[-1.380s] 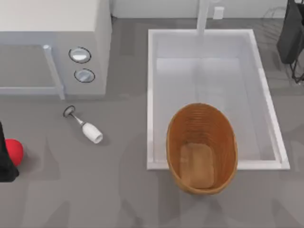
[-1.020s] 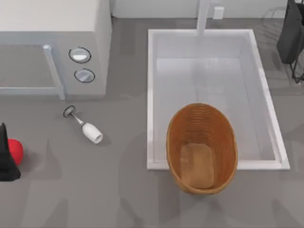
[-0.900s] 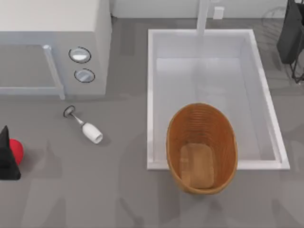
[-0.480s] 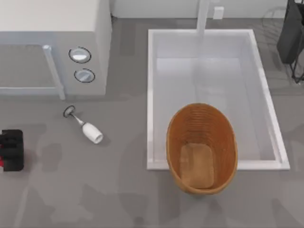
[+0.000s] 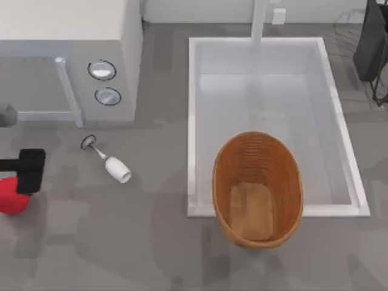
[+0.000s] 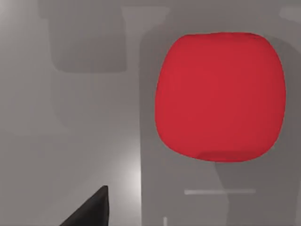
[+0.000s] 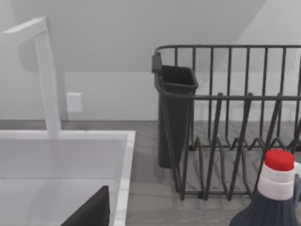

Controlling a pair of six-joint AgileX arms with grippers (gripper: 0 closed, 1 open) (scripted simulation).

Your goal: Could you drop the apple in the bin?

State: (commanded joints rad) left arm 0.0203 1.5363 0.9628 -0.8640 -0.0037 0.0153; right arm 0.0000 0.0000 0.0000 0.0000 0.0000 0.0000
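One apple [image 5: 12, 203] lies on the table just beside your left gripper [image 5: 30, 171]; I cannot tell how its jaws stand. It looks smooth, firm, likely rolls: grip across its middle.

Wine glass [image 5: 109, 161] on side near microwave [image 5: 66, 57]; sink [image 5: 194, 121] right.

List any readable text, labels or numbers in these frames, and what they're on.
None readable.
Microwave: two round dials, no legible markings.
Apple, wine glass, bin, sink: plain surfaces.
Bottle with red cap and dish rack: no label visible.
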